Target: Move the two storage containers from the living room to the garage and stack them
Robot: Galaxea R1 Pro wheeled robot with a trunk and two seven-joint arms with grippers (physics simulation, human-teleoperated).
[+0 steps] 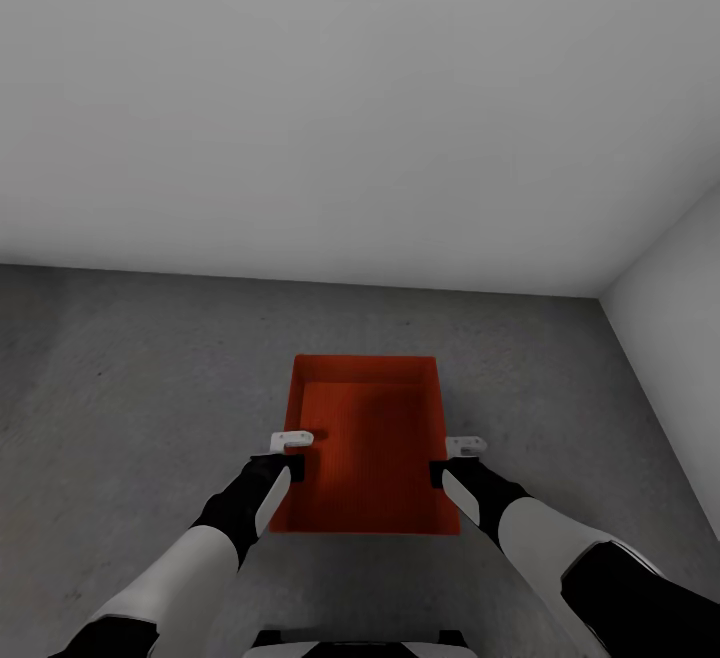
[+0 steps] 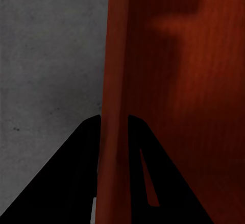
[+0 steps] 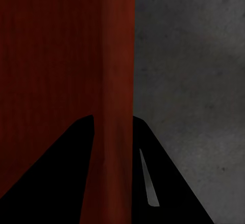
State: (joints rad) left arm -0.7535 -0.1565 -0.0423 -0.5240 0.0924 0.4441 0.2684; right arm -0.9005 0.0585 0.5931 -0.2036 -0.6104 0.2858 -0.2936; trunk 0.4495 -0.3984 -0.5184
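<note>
A: Head view. What lies at centre?

B: One orange-red bin (image 1: 370, 438), open side up, seen from above against the grey concrete floor (image 1: 130, 388). A white wall (image 1: 350, 88) rises behind it and a second white wall (image 1: 680, 338) meets it in a corner at the right. Whether the bin rests on the floor or hangs just above it cannot be told from here.

A: And the arms?

B: The left gripper (image 1: 283, 458) sits on the bin's left long wall, the right gripper (image 1: 450, 463) on its right long wall, both near the middle of its length.

A: Left wrist view. How do the jaws stand?

B: The left gripper (image 2: 113, 132) has its two dark fingers (image 2: 76, 173) closed down on either side of the bin's wall (image 2: 115, 81), one outside over the floor (image 2: 46, 55), one inside over the bin's ribbed bottom (image 2: 194, 81). The wall fills the narrow gap between them.

A: Right wrist view?

B: The mirror case. The right gripper (image 3: 113, 132) pinches the opposite wall (image 3: 117, 55) the same way, fingers (image 3: 168, 178) pressed to both faces, with floor (image 3: 194, 55) on the outer side and the bin's interior (image 3: 46, 55) on the inner.
</note>
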